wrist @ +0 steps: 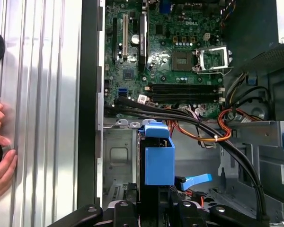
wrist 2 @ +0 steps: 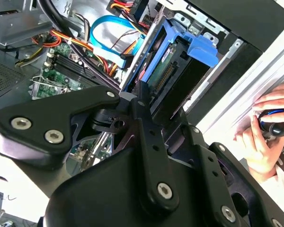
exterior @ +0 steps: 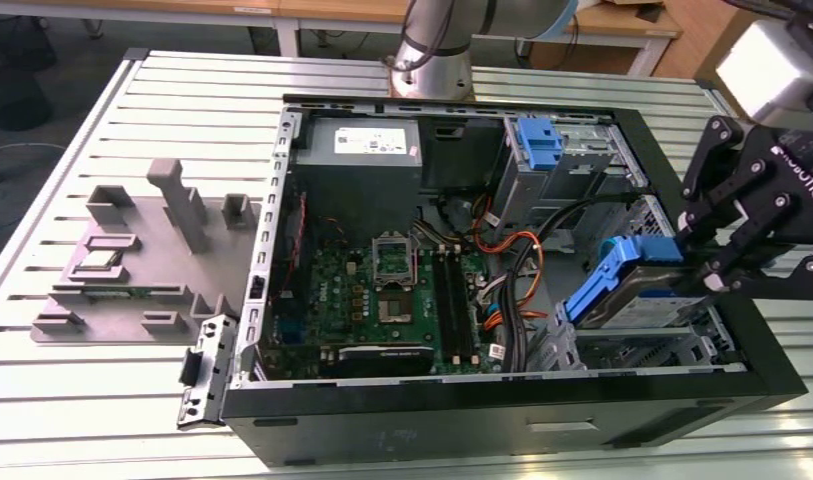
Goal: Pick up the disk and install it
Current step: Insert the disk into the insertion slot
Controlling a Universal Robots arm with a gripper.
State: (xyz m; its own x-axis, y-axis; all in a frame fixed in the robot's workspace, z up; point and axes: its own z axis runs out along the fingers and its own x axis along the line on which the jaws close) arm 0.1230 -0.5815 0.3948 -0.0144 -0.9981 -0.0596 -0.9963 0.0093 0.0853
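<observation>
On the slatted counter (exterior: 99,380), the tool (exterior: 726,262) grips the disk (exterior: 629,290), lifted and tilted over the computer case (exterior: 513,425), not yet seated.

One open computer case (exterior: 513,420) lies on the slatted table (exterior: 99,390), with one disk (exterior: 633,290) inside it. Beside the case sits one grey fixture (exterior: 139,270). One gripper (exterior: 726,265) is over the case.
</observation>
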